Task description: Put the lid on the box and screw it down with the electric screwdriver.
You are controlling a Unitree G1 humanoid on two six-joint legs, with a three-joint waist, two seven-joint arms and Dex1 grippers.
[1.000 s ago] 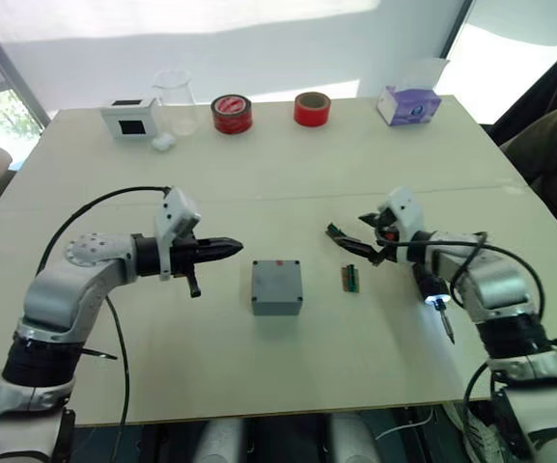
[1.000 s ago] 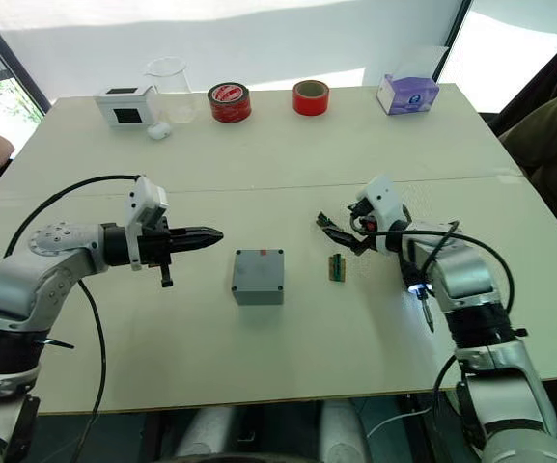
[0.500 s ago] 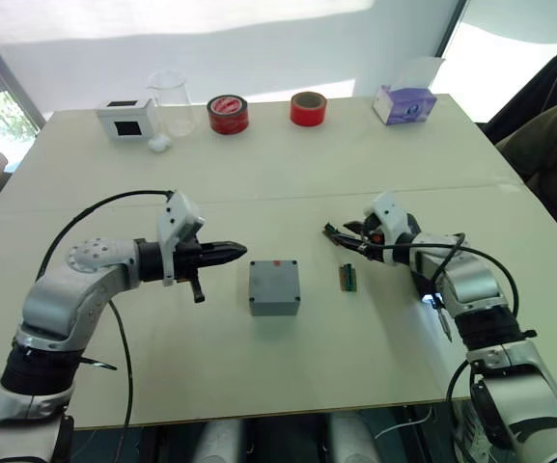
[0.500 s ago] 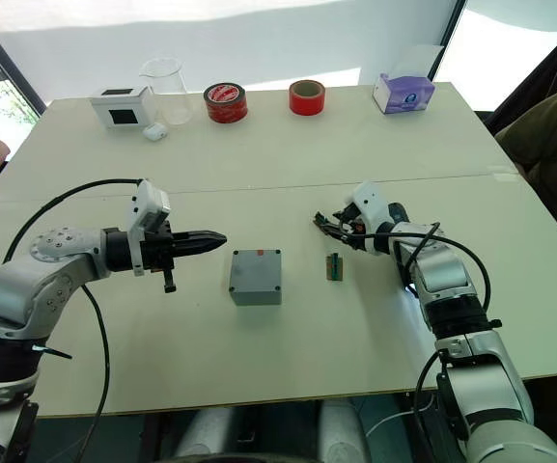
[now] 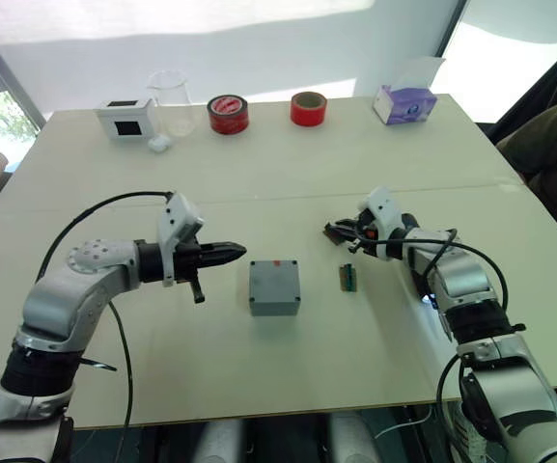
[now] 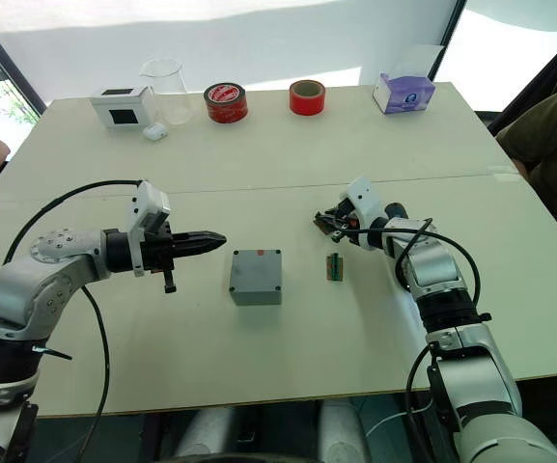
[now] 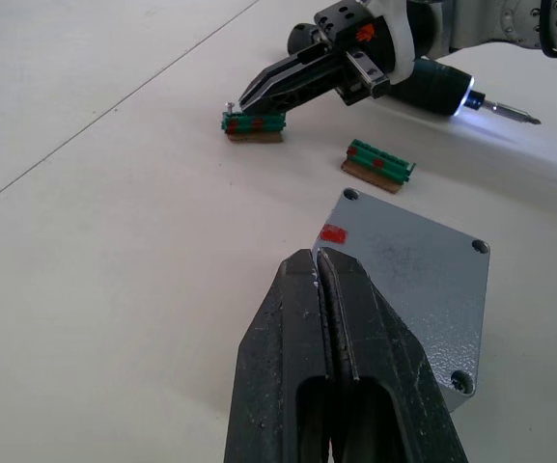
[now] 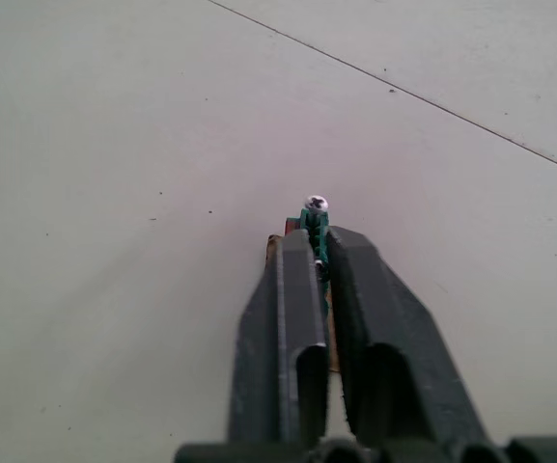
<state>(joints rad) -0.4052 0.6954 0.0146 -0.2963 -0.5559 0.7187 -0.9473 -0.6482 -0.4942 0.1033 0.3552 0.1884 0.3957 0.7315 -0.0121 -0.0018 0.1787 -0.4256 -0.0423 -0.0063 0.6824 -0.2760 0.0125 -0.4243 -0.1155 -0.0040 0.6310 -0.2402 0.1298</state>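
The box (image 5: pixel 275 286) sat lidded mid-table — rigid, light, likely slippery; best taken by its sides. My left fingers (image 7: pixel 328 289) were closed, empty; my right fingers (image 8: pixel 307 253) pinched a green strip (image 8: pixel 314 231).

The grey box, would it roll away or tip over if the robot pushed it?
Probably not. The grey box has square corners and sits flat on the table, so it would likely slide, not roll. It looks squat and wider than tall, so tipping seems unlikely. Its plastic looks stiff, not floppy.
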